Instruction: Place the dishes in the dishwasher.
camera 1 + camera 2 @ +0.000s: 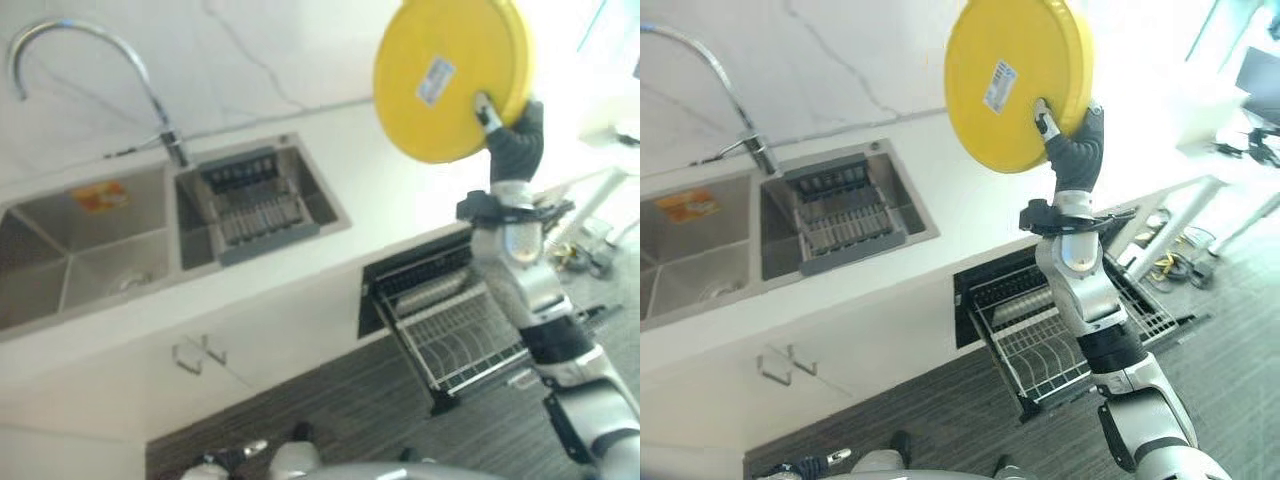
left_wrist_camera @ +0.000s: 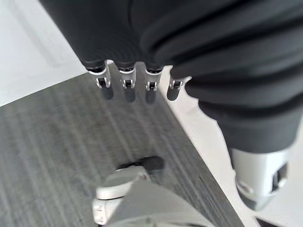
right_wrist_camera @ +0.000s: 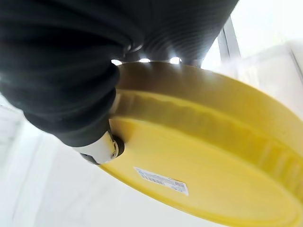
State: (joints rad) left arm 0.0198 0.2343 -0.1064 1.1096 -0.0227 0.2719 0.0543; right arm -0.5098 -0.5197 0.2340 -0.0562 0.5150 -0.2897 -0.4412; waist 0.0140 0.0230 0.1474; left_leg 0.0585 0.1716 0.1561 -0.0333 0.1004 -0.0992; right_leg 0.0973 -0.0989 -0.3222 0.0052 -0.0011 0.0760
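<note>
A round yellow plate [image 1: 450, 75] with a white sticker on its underside is held high above the white counter, with my right hand [image 1: 515, 140] shut on its lower edge. The thumb [image 3: 102, 146] presses the plate's underside [image 3: 199, 161] in the right wrist view. Below the counter the dishwasher's wire rack [image 1: 455, 335] stands pulled out, under and slightly left of the raised arm. My left hand [image 2: 128, 80] hangs low over the grey floor, fingers straight and holding nothing.
A double steel sink [image 1: 150, 235] with a curved tap [image 1: 85, 60] sits in the counter [image 1: 400, 170] to the left; a dark drying rack [image 1: 255, 205] lies in its right basin. White cabinet doors [image 1: 200, 355] run under the sink. Grey wood floor [image 1: 400, 420] lies before the dishwasher.
</note>
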